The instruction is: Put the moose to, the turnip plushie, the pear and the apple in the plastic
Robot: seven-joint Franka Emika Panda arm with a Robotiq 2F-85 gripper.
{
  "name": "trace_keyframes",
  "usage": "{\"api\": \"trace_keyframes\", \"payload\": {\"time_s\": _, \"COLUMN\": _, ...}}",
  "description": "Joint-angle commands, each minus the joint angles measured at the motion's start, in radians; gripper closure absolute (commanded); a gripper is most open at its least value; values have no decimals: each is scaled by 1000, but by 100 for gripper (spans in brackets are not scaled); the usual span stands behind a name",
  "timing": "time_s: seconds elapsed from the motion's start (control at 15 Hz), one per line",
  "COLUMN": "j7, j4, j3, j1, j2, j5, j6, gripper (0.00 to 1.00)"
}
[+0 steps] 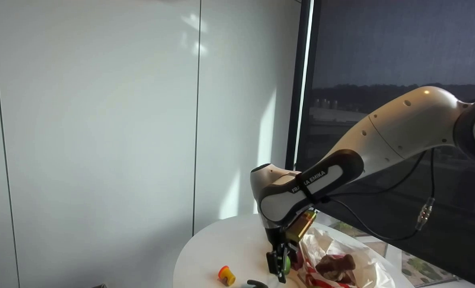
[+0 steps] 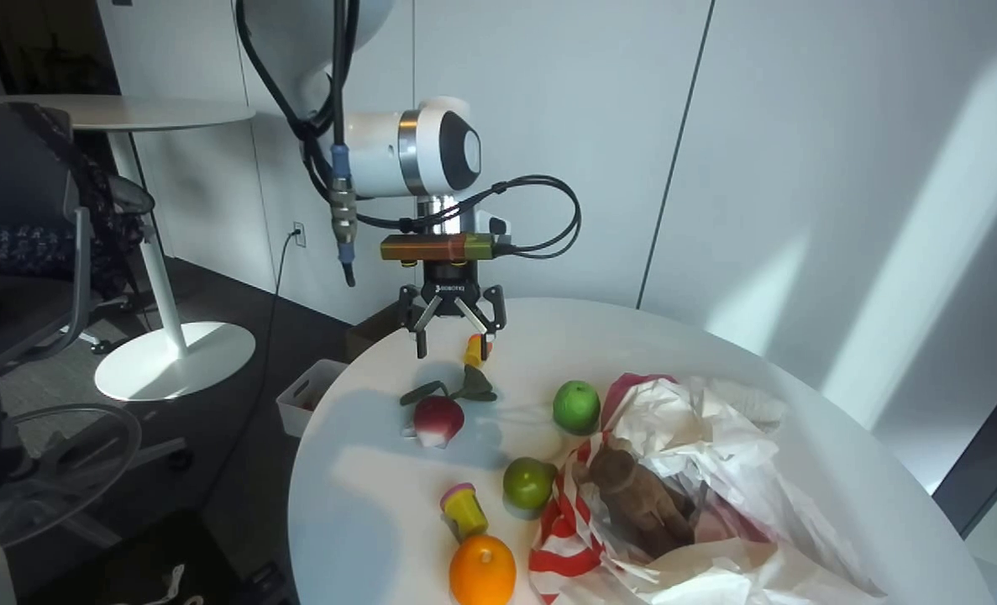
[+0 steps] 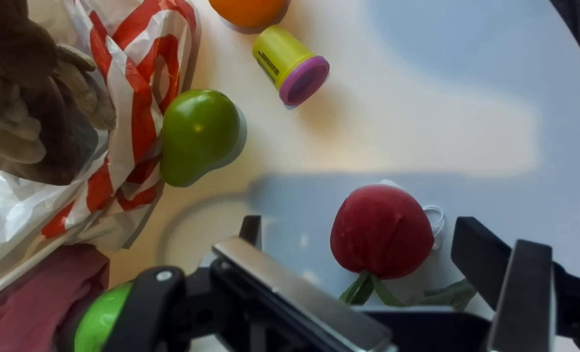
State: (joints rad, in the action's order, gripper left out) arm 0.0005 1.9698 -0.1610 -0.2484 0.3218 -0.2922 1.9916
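The plastic bag point(image 2: 729, 441), whitish and crinkled with red stripes, lies open on the round table; it also shows in the wrist view point(image 3: 140, 98). The brown moose toy point(image 2: 641, 500) lies in it. The turnip plushie point(image 2: 438, 418), red with green leaves, lies on the table apart from the bag. The green pear point(image 2: 527, 483) rests beside the bag's striped edge. The green apple point(image 2: 576, 407) sits farther back near the bag, partly hidden by the gripper in the wrist view. My gripper point(image 2: 453, 346) is open and empty, above the table; in the wrist view the turnip point(image 3: 381, 232) appears between its fingers.
An orange point(image 2: 483, 576) and a yellow tub with a pink lid point(image 2: 464, 511) lie near the pear. Another yellow tub point(image 1: 227, 276) with a red-orange lid lies farther off. Pink cloth point(image 3: 40, 303) sits between bag and apple. A wall stands behind the table point(image 2: 565, 323).
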Motion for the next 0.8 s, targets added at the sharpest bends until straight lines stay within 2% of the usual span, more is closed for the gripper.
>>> {"api": "trace_keyframes", "payload": {"time_s": 0.0, "j7": -81, "j4": -1, "j3": -11, "j1": 35, "j2": 47, "j5": 57, "j6": 92, "gripper": 0}}
{"api": "trace_keyframes", "payload": {"time_s": 0.27, "j7": -124, "j4": -9, "j3": -3, "j1": 48, "j2": 116, "j5": 63, "j6": 201, "gripper": 0}}
{"api": "trace_keyframes", "payload": {"time_s": 0.73, "j7": -205, "j4": -23, "j3": -18, "j1": 60, "j2": 202, "j5": 112, "j6": 212, "gripper": 0}}
